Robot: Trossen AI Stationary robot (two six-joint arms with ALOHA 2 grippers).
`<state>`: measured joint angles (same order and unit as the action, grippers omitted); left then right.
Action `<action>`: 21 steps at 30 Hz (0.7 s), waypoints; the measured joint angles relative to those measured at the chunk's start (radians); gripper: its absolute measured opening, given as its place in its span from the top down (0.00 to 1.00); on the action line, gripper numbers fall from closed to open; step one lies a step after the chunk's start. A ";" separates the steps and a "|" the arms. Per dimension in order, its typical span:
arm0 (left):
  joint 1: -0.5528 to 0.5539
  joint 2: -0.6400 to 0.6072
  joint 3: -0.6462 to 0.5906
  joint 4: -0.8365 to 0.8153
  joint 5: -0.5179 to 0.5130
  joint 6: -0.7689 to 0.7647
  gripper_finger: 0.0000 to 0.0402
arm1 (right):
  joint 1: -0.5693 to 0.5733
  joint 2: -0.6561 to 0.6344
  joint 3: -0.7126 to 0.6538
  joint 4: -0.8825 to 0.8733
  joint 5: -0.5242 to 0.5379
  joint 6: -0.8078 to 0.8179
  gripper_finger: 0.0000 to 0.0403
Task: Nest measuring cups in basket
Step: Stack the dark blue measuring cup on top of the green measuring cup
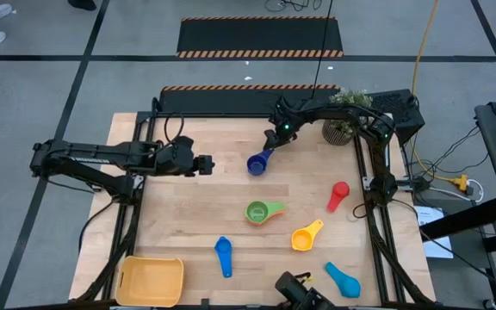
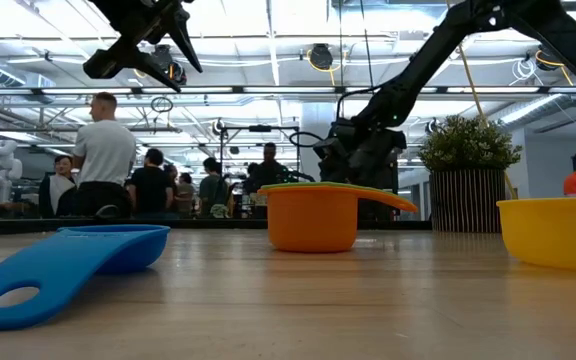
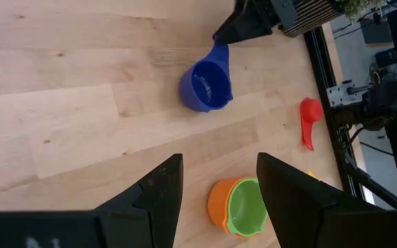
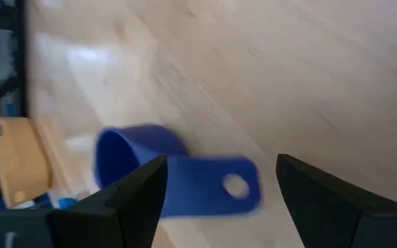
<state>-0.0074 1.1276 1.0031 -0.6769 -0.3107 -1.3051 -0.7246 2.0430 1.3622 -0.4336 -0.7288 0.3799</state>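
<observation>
A dark blue measuring cup [image 1: 258, 162] lies on the table toward the far side, its handle [image 4: 212, 184] pointing at my right gripper [image 1: 271, 139]. That gripper is open, slanting down, with one finger on either side of the handle's free end and apart from it. My left gripper [image 1: 207, 165] hangs open above the table's left half, holding nothing. A green cup sits nested in an orange cup [image 1: 261, 211] at mid-table. Red [image 1: 338, 195], yellow-orange [image 1: 306, 236], blue [image 1: 223, 256] and light blue [image 1: 343, 279] cups lie loose. The yellow basket [image 1: 151, 281] stands at the near left corner.
A potted plant [image 1: 347, 116] stands at the far right corner, close behind my right arm. A dark camera mount [image 1: 300, 291] sits at the near edge. The table's left half, between my left gripper and the basket, is bare wood. People stand in the room beyond the table.
</observation>
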 joint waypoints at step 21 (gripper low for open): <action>0.000 0.000 0.000 -0.001 -0.001 0.016 0.53 | 0.000 0.002 -0.001 -0.010 -0.205 0.000 0.58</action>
<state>-0.0071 1.1275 1.0031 -0.6781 -0.3115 -1.2891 -0.7246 2.0449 1.3613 -0.4439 -0.9338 0.3801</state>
